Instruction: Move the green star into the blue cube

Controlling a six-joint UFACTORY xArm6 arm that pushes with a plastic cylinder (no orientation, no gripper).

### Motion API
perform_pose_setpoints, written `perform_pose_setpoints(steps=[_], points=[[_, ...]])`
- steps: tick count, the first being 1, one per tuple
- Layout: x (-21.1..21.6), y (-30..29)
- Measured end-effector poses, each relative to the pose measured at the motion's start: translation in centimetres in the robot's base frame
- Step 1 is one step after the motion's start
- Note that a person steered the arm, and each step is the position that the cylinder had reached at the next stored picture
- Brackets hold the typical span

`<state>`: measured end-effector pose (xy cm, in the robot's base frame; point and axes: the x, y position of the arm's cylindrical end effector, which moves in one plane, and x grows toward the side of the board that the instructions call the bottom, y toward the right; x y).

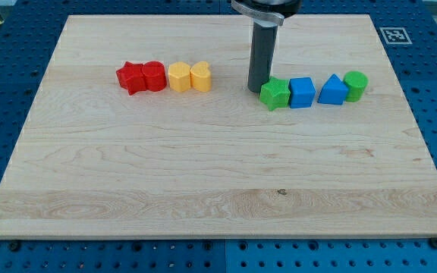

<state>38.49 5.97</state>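
While the rod stands upright over the upper middle of the desk (203,189), my tip (257,89) sits on the wood at the upper-left edge of the green star (275,93), touching it or very nearly so; I cannot tell which. This tool is a plain dark rod with nothing that opens or closes, and it has hold of nothing.

The green star lies right of centre near the view's top. Its right side is against the left face of the blue cube (302,92), or so close that I see no gap between them. To the right of the cube, a little apart, is a blue block with a peaked top (332,89), its exact shape unclear. A green cylinder (355,85) sits just beside that block at its upper right, apparently touching. These four blocks form a rough row running to the view's right.

A second row lies well apart on the view's left, at about the same height. From left to right: a red star (130,76), a red block (154,76) of rounded or many-sided form pressed against it, a yellow many-sided block (179,76), and a yellow block (200,76) with a notched top, perhaps a heart. The two yellow blocks touch each other; a narrow gap separates them from the red pair.

A small black-and-white printed marker (394,35) sits at the upper-right corner of the desk.
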Motion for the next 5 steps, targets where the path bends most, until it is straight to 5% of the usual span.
perform_pose_setpoints(steps=[5], points=[[2.7, 0.8]])
